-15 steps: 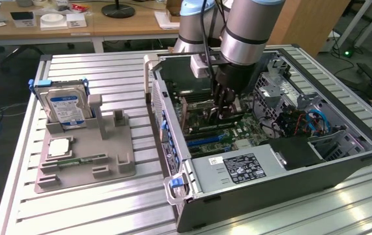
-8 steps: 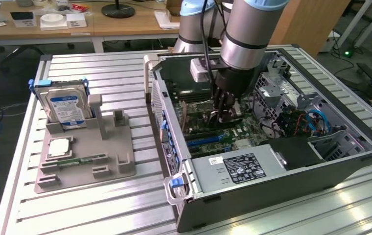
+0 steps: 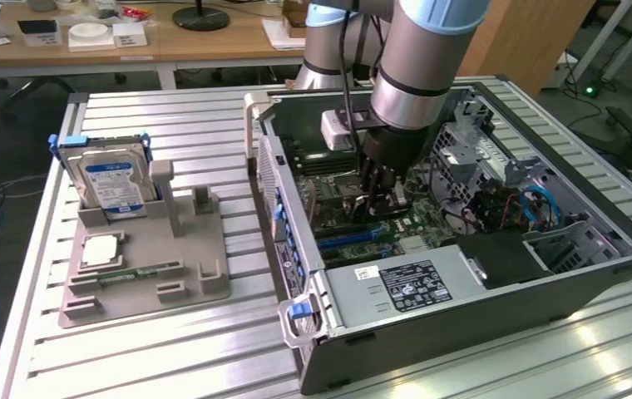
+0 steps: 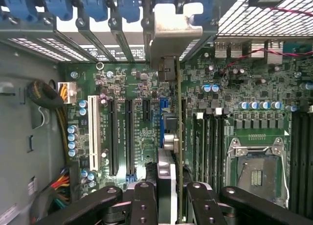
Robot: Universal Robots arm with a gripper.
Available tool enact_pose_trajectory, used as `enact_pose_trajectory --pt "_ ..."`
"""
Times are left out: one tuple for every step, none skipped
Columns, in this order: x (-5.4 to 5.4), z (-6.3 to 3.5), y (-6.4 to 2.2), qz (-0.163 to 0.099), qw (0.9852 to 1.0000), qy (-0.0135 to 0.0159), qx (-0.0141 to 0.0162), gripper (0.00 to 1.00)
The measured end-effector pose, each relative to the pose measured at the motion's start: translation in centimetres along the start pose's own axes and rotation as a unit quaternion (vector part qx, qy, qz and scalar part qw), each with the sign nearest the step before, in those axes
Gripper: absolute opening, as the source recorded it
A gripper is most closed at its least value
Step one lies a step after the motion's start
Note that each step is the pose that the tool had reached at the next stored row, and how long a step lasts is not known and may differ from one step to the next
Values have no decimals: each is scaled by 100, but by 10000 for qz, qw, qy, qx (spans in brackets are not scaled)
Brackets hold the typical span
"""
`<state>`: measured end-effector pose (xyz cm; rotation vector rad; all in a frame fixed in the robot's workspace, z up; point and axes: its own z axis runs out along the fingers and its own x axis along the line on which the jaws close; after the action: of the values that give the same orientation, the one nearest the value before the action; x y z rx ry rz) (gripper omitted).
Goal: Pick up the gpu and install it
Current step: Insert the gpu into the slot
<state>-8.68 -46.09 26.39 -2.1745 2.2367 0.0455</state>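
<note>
Here, gpu (image 4: 168,137) on edge in tool (image 4: 172,195), bracket (image 4: 168,34) toward rear slots (image 4: 98,24)

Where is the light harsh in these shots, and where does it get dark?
Exterior view: light glares in streaks off the metal table near the case, whose inside sits in shade under the arm. Wrist view: the openings behind the gpu are washed out white, and the gripper is almost black.

Arm (image 3: 422,58) upright, wrist pointing down, jaws clamped on gpu (image 4: 171,39).
</note>
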Motion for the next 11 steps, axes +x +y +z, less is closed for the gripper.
enact_pose_trajectory --pt "1 17 8 1 10000 0 0 28" --pt "2 34 19 0 10000 1 -1 28" --pt "3 53 22 0 10000 0 0 28" --pt "4 71 22 0 10000 0 0 28" --pt "5 89 22 -1 10000 1 -1 28" --pt "6 107 22 0 10000 1 -1 28" --pt "6 118 25 0 10000 1 -1 28" --pt "7 122 43 0 10000 1 -1 28" --pt "7 124 56 1 10000 1 0 28" --pt "7 125 61 1 10000 0 0 28" --pt "7 126 63 0 10000 1 0 28"
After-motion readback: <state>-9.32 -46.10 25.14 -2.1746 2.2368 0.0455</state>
